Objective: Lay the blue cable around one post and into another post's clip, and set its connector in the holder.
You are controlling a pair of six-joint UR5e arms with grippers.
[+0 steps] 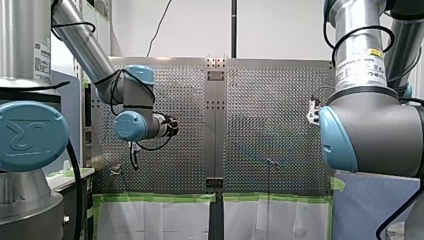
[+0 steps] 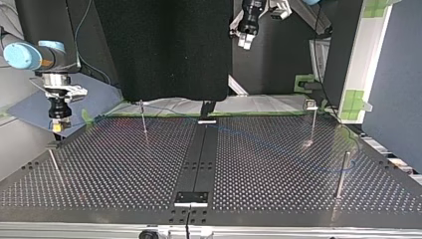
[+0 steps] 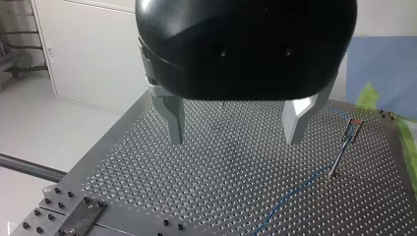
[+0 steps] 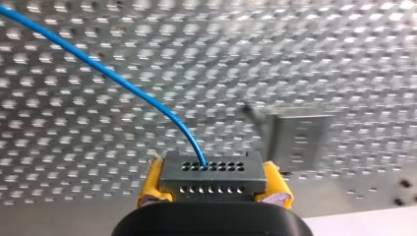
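In the right wrist view my right gripper has its yellow pads shut on a grey connector. The blue cable leaves the connector's top and arcs away over the perforated plate. A grey metal holder stands just ahead and to one side of the connector. In the top view my right gripper hangs low at the left. My left gripper is high up near the middle, well clear of the table. Its metal fingers stand wide apart with nothing between them. The cable runs past a clip-topped post.
Several thin posts stand on the table in the top view: one at the left back, one with a clip and one at the right front. The cable crosses faintly towards the right posts. A dark centre strip splits the plate.
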